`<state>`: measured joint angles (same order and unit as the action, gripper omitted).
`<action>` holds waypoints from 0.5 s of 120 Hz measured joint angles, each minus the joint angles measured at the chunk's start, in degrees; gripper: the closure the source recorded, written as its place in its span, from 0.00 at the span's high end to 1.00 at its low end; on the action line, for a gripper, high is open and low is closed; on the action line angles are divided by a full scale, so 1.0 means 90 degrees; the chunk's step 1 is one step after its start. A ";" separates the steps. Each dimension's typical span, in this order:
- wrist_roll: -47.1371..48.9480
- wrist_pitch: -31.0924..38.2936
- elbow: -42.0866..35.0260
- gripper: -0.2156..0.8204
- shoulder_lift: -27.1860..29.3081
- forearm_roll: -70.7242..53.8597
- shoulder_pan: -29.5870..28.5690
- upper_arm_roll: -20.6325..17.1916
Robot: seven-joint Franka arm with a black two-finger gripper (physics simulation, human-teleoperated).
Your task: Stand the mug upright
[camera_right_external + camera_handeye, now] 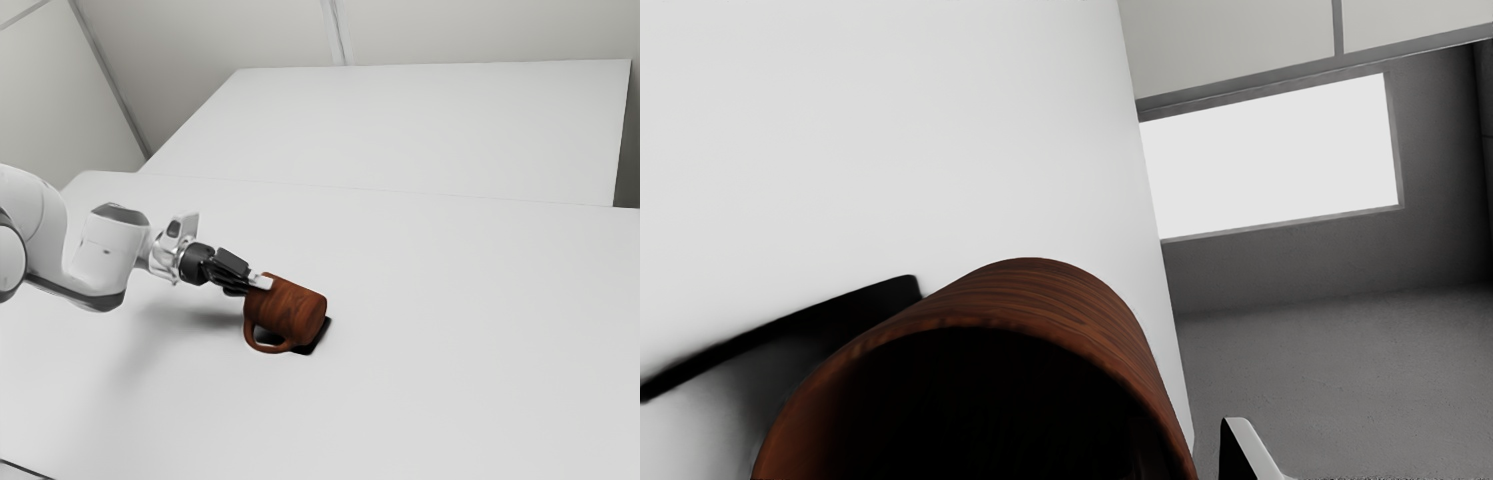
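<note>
Bright, soft light washed the white tabletop [460,330]. A dense black shadow [320,336] edged the mug [290,308]; fainter grey spread toward the exterior view's left. In the wrist view, the mug's hollow sank to black, and a rectangular panel [1273,160] glared flat white in a dim grey wall [1433,160].

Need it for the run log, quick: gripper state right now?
Gripper: right at the tipped mug, but open or closed, holding or not, can't be told.
</note>
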<state>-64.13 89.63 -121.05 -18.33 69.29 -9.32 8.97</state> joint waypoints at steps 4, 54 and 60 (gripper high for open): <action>-0.0048 -0.0001 0.0000 0.12 0.0005 0.0004 0.0000 0.0000; -0.0234 0.0541 0.0180 0.05 0.0994 -0.0961 0.0250 -0.0001; -0.0137 0.0753 0.0326 0.05 0.1108 -0.1470 0.0267 -0.0002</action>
<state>-65.36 96.41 -118.11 -8.36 56.06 -6.92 8.95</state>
